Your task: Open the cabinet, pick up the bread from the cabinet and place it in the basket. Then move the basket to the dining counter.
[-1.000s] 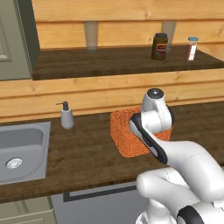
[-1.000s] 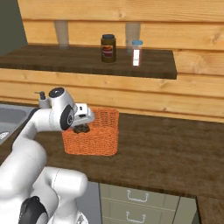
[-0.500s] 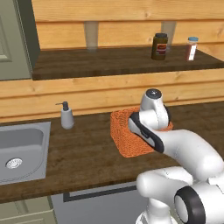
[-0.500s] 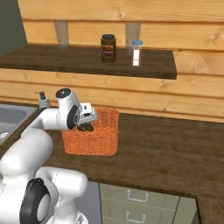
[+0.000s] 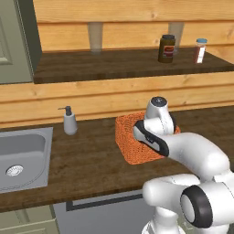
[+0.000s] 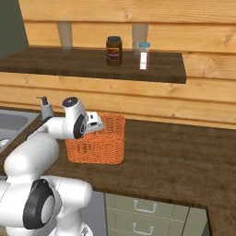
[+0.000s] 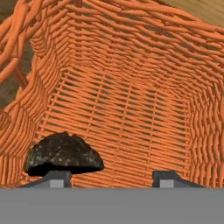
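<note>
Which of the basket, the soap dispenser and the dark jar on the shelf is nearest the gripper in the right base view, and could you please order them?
1. basket: the gripper hangs over its opening.
2. soap dispenser: on the worktop, toward the sink.
3. dark jar: up on the shelf, behind the basket.

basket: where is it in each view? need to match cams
Left base view: the basket sits centre-right on the worktop, its right part behind the arm.
Right base view: the basket is left of centre on the worktop, the hand at its left rim.
Hand view: the basket's woven walls fill the frame, seen from inside, with the bread on its floor at lower left.
Shared landmark: the soap dispenser by the wall, in both base views.
</note>
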### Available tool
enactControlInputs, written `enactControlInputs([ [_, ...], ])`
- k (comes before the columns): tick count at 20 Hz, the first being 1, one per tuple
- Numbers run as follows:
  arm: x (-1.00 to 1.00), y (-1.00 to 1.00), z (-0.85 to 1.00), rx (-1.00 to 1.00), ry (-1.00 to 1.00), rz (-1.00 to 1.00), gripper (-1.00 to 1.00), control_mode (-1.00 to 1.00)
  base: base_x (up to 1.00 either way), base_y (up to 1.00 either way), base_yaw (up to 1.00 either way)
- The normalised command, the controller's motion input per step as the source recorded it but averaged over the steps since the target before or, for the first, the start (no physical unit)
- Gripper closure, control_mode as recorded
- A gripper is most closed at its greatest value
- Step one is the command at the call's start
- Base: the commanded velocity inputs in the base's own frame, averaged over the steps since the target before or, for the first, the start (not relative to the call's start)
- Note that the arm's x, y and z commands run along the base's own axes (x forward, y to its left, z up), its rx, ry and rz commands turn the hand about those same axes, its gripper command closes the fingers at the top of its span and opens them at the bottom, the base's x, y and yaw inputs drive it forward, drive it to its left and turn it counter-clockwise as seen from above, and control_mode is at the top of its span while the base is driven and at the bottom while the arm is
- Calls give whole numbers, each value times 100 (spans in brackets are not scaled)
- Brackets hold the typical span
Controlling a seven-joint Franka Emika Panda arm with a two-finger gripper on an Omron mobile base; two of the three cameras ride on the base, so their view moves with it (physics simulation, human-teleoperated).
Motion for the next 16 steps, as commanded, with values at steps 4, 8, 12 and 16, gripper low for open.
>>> enactControlInputs([
  [4, -27, 35, 74, 0, 0, 0, -100, -100, 0, 0, 0],
  [8, -51, 48, 79, 0, 1, 0, -100, -100, 0, 0, 0],
  [12, -65, 12, 10, 0, 6, 0, -100, -100, 0, 0, 0],
  [16, -51, 7, -48, -1, 7, 0, -100, -100, 0, 0, 0],
])
